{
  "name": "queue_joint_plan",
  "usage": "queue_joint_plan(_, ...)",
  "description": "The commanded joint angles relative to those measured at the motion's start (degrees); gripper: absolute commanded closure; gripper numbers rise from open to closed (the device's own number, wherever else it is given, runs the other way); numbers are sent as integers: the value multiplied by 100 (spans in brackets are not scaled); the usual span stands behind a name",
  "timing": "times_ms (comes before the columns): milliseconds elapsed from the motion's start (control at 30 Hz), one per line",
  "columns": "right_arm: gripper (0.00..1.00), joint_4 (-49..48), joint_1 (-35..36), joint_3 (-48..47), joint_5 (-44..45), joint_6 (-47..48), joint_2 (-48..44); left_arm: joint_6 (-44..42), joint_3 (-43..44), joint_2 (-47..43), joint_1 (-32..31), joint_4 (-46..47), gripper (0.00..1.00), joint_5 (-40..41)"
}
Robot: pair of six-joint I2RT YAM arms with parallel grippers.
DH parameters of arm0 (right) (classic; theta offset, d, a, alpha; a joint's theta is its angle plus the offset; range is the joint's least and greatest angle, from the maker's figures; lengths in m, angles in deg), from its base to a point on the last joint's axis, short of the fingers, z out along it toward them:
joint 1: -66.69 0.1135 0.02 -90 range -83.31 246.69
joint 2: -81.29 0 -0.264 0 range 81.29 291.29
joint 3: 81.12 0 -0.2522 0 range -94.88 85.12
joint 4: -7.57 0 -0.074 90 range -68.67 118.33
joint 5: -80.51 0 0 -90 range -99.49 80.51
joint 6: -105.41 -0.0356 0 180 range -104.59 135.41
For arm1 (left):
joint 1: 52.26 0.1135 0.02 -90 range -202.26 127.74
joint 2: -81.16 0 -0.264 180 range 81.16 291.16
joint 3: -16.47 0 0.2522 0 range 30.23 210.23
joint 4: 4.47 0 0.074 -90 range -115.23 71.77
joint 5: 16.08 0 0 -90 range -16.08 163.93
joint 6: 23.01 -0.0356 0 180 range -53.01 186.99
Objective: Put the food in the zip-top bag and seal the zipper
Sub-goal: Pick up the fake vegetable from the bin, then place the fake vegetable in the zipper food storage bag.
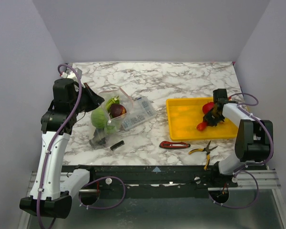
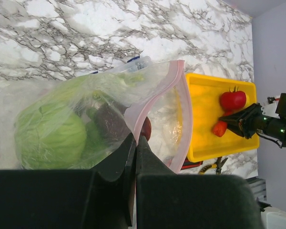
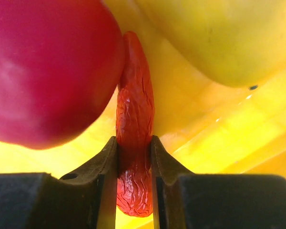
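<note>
The zip-top bag [image 1: 108, 113] lies at the left with its mouth held open; a green cabbage [image 1: 100, 117], a purple eggplant [image 1: 117, 110] and pale green pieces [image 1: 113, 101] are inside. My left gripper [image 1: 97, 101] is shut on the bag's pinkish-red zipper strip [image 2: 178, 95], pinched between my fingertips [image 2: 136, 139]. My right gripper [image 1: 210, 118] is down in the yellow tray [image 1: 181, 128], shut on the red chili [image 3: 133, 119]. The red tomato [image 3: 47, 67] touches the chili on the left, and a yellow fruit [image 3: 219, 38] lies on the right. The tomato [image 2: 232, 100] and chili [image 2: 219, 129] also show in the left wrist view.
A clear compartment box [image 1: 139, 112] lies just right of the bag. A red-handled knife [image 1: 175, 144] and yellow-handled pliers [image 1: 204, 150] lie near the front edge below the tray. A small black piece [image 1: 117, 145] lies in front of the bag.
</note>
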Motion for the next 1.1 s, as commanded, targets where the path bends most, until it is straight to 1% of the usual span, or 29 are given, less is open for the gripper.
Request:
queue_joint_plan(0, 81, 210, 94, -198, -412, 39, -537, -79, 204, -81, 7, 133, 100, 135)
queue_joint_plan(133, 93, 174, 145, -199, -924, 184, -1270, -52, 175, -172, 68, 142, 100, 94)
queue_joint_plan(267, 98, -414, 251, -350, -1788, 577, -1921, -4, 76, -351, 114, 186, 100, 62)
queue_joint_plan(367, 100, -1343, 829, -353, -2343, 676, -2305, 43, -20, -471, 134, 135, 100, 14)
queue_joint_plan(433, 100, -2127, 1460, -352, -2270, 697, -2488, 94, -70, -537, 158, 99, 100, -5)
queue_joint_plan(500, 100, -2869, 2073, -385, -2217, 611, -2467, 128, -136, -589, 167, 89, 100, -14)
queue_joint_plan(533, 100, -3149, 2405, -410, -2167, 492, -2415, 139, -162, -600, 180, 89, 100, -23)
queue_joint_plan(567, 100, -3689, 2656, -435, -2125, 389, -2332, 150, -175, -599, 185, 79, 100, -30)
queue_joint_plan(633, 100, -4377, 3251, -546, -1852, 298, -2118, 152, -181, -574, 202, 35, 100, -53)
queue_joint_plan(733, 100, -5197, 4192, -954, -1342, 455, -1667, 175, -176, -538, 236, -1, 100, -106)
queue_joint_plan(833, 100, -5601, 5097, -1441, -842, 817, -1115, 242, -207, -521, 255, 47, 100, -213)
queue_joint_plan(900, 99, -5761, 5584, -1752, -342, 1085, -731, 260, -211, -517, 272, 28, 100, -265)
queue_joint_plan(1000, 99, -6103, 6116, -1963, 259, 1547, -311, 299, -229, -548, 294, 34, 100, -299)
queue_joint_plan(1067, 96, -6407, 6360, -1932, 618, 1669, -90, 296, -229, -580, 297, 29, 100, -291)
